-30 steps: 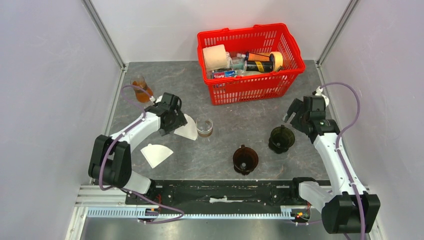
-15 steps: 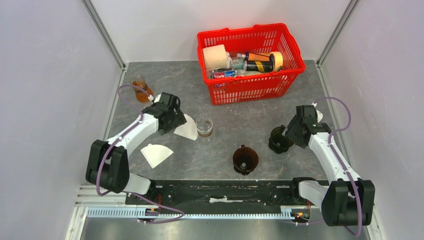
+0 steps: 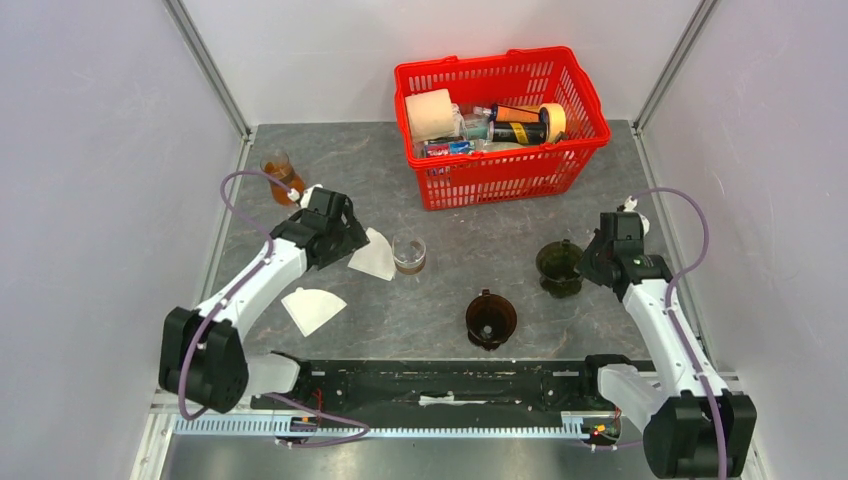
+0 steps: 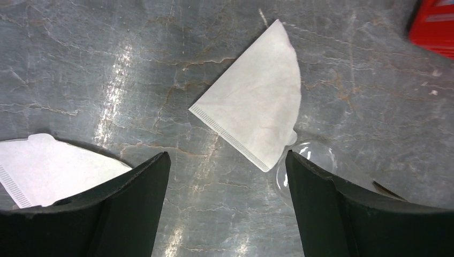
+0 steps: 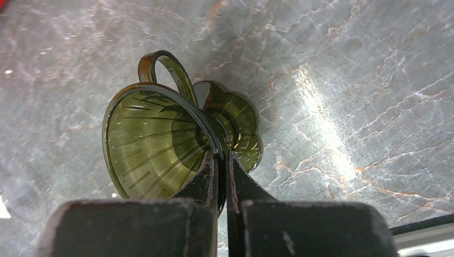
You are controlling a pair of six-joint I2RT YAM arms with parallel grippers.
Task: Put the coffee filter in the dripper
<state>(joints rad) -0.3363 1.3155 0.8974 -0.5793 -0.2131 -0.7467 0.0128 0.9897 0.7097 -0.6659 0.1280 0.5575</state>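
Observation:
A white, fan-shaped coffee filter (image 4: pixel 257 107) lies flat on the marble table, just ahead of my left gripper (image 4: pixel 226 158). That gripper hovers open over bare table with nothing between its fingers. In the top view the same filter (image 3: pixel 375 256) lies right of the left gripper (image 3: pixel 335 240). A second filter (image 3: pixel 312 307) lies nearer the arm bases. My right gripper (image 5: pixel 221 155) is shut on the rim of a translucent green dripper (image 5: pixel 150 139), which shows tilted with its ribbed inside in view. A brown dripper (image 3: pixel 490 320) stands in the middle front.
A small clear glass (image 3: pixel 408 254) stands right beside the filter's corner. A glass of amber liquid (image 3: pixel 280 175) sits at the back left. A red basket (image 3: pixel 500 160) full of bottles and rolls stands at the back. Grey walls close in both sides.
My right gripper came down onto the green dripper and shut on its rim; the dripper shifted slightly. The left gripper rose a little, still open.

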